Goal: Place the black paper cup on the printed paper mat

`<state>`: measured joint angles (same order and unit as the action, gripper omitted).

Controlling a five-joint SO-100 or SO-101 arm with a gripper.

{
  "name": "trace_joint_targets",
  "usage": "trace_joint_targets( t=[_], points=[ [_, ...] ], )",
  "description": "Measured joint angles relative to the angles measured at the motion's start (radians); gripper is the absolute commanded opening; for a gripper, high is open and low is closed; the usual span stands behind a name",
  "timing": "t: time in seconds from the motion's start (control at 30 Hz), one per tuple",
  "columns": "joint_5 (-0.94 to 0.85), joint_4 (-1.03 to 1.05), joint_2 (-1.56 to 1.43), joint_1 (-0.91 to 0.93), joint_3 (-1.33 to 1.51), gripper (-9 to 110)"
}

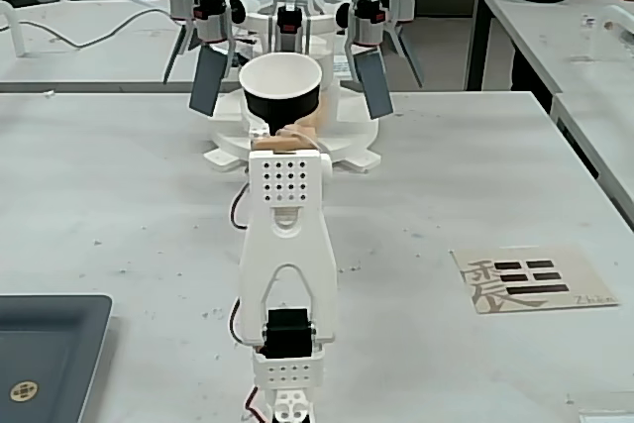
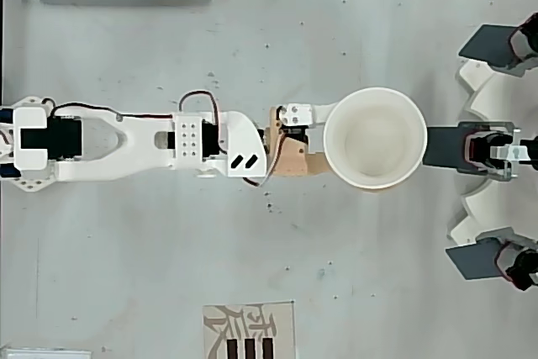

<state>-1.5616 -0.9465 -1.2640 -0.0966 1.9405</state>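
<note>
Only fixed view shows black paper cup wall, overhead its white inside.

The fixed view looks down from above and behind the white plastic robot arm, along the pale grey desk toward its far edge, at close range. The overhead view looks straight down on the same desk, with the arm reaching from the left edge toward the right. Both views share the arm and the beige printed paper mat.
</note>
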Motion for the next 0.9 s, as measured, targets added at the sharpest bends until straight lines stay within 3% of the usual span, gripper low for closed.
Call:
trace_joint_targets(
  t=[0.17, 0.9],
  points=[
    [-0.077, -0.049, 0.020, 0.092, 0.032, 17],
    [-0.063, -0.057, 0.000, 0.092, 0.101, 14]
  ],
)
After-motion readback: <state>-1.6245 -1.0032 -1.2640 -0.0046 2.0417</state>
